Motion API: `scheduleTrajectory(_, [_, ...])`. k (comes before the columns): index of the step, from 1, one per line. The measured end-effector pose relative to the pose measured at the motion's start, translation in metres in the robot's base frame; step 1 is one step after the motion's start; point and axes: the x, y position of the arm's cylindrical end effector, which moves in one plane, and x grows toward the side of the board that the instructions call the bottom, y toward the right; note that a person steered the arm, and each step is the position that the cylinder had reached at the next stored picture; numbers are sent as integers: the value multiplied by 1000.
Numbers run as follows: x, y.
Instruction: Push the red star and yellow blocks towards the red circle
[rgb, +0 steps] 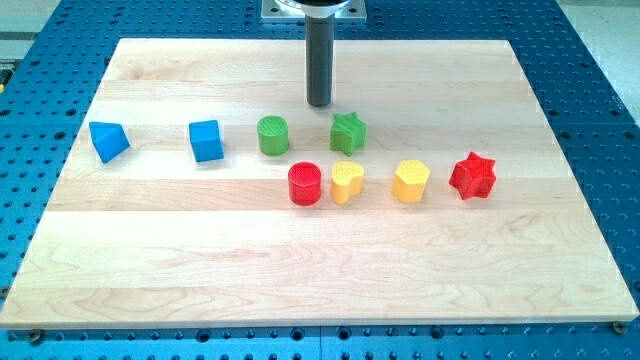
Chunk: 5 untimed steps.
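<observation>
A pale wooden board (300, 270) lies on a blue perforated table (600, 110), evenly lit.

The pale wooden table (200, 260) carries eight blocks. A red circle (304, 184) sits near centre, a yellow heart (347, 182) beside it at 3 o'clock, then a yellow block (411, 181) and red star (472, 176). At 10 to 12 o'clock: blue triangle (108, 141), blue cube (206, 140), green cylinder (272, 135), green star (348, 132).
</observation>
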Motion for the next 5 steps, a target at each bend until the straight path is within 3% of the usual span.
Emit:
scheduleTrajectory(2, [-17, 15])
scheduleTrajectory(3, [-17, 52])
scheduleTrajectory(4, [2, 132])
scheduleTrajectory(5, [52, 206])
